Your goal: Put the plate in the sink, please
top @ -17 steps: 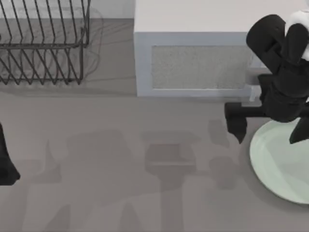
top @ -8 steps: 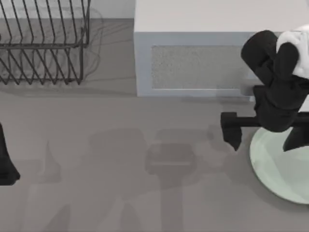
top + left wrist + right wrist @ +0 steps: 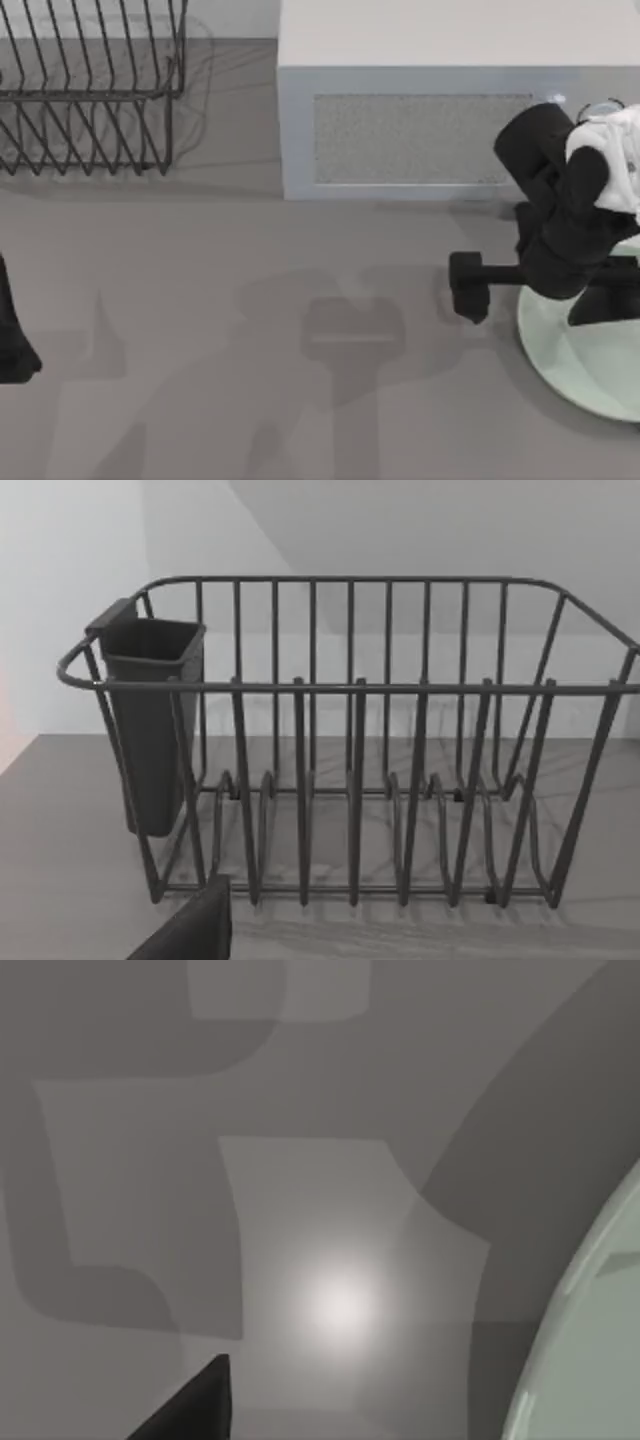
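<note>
Top view places the plate (image 3: 590,350) flat on the desk (image 3: 250,400) at the right edge, in front of the microwave (image 3: 410,130). The right tool (image 3: 535,285) hangs at the plate's left rim with its fingers spread wide: one finger (image 3: 468,287) sits over bare desk just left of the rim, the other over the plate surface. It grips nothing. Whether the fingers touch the plate cannot be determined.

Right wrist view shows the plate's curved rim (image 3: 590,1340) against the desk, with one dark fingertip (image 3: 195,1405) at the frame edge.

Handling judgement: the plate appears rigid, smooth and probably slippery, with a shallow rim that gives little height to pinch. The rim is the likely hold point, one finger under or outside the edge and one on top.

The left tool (image 3: 15,345) is parked at the desk's left edge, facing the wire dish rack (image 3: 350,750); whether it is spread or closed cannot be told.
</note>
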Tool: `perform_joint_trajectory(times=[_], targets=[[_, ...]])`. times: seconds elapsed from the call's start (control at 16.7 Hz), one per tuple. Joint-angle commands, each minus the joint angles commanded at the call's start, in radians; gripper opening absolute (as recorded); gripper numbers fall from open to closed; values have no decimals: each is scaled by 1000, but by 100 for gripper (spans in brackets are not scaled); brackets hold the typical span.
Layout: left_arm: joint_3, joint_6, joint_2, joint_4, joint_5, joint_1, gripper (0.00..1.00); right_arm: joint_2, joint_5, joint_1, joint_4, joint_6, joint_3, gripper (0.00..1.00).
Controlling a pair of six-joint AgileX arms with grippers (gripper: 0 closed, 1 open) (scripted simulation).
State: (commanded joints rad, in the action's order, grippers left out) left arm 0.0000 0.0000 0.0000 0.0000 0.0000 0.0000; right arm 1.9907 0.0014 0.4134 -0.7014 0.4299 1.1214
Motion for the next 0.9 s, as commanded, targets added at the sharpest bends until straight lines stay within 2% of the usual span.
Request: perform_joint_trajectory(times=[0.12,0.9], targets=[[0,0,0,0,0,0,100,0,0,0,0,0,0,100],[0,0,0,0,0,0,100,0,0,0,0,0,0,2]])
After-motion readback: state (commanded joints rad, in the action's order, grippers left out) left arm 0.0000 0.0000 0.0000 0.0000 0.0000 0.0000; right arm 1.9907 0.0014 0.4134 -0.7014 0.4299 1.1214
